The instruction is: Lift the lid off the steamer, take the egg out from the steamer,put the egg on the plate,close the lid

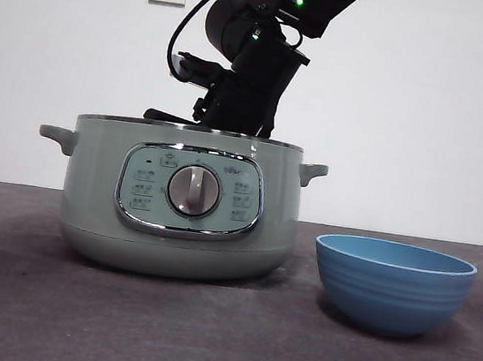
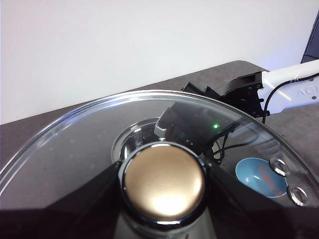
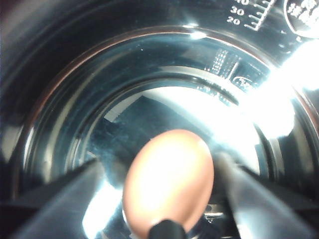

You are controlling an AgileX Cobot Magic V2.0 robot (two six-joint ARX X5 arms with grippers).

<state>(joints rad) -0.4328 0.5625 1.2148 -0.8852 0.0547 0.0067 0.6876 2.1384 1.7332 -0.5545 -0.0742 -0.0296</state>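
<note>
Nearest in the front view, the plate [image 1: 392, 285], a deep blue bowl, sits on the dark counter [image 1: 20, 303] and stands just beside the steamer [image 1: 179, 212] without touching it. The steamer rests a little farther back on the same counter, its dial and chrome-framed panel facing the camera, and no lid covers its rim. A dark arm comes down from above behind that rim, and the right end effector [image 1: 233, 113] dips into the open pot. From the right wrist view, the right end effector [image 3: 167, 191] sits deep inside the shiny metal interior, its two jaws standing one on each side of the egg [image 3: 168, 185] and still open around it. The egg lies reddish-brown between them near the pot's floor; whether it is lifted clear of the floor cannot be told. In the left wrist view, the left end effector [image 2: 163, 181] is closed on the round knob of the lid [image 2: 75, 144], with one jaw pressed to each side of it. The glass lid is held up in the air, above and apart from the pot. Through the glass, the plate shows blue below, and beyond it the other arm reaches down toward the steamer, against the dark counter
</note>
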